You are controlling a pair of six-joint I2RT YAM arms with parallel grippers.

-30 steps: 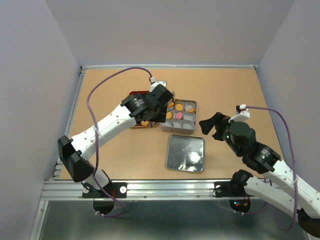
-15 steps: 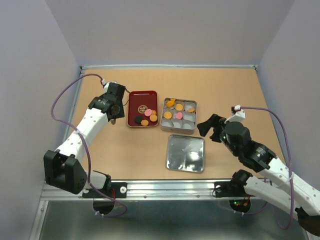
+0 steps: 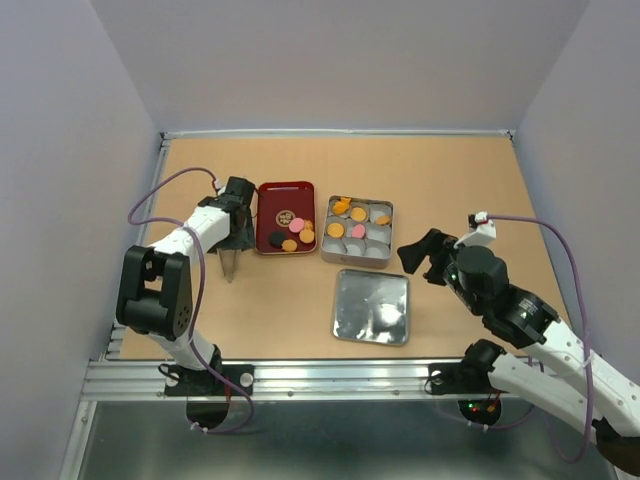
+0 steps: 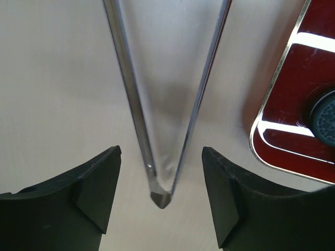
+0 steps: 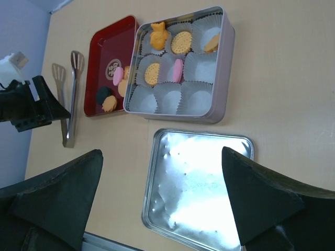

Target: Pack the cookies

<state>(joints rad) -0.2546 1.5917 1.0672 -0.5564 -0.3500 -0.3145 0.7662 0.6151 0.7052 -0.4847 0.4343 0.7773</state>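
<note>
The cookies [image 5: 181, 42] are split. Some sit in paper cups in the open tin [image 5: 178, 118] at the middle of the desk [image 3: 450, 180]. The rest lie in the red tray [image 5: 102, 47] just left of the tin. The lid [image 5: 199, 183] lies apart from them, nearer the near edge. The left hand [image 4: 159, 172] is spread around the hinge end of the tongs [image 4: 161, 196], which lie flat toward the left edge. The right hand [image 3: 418, 255] hangs wide open, right of the tin.
</note>
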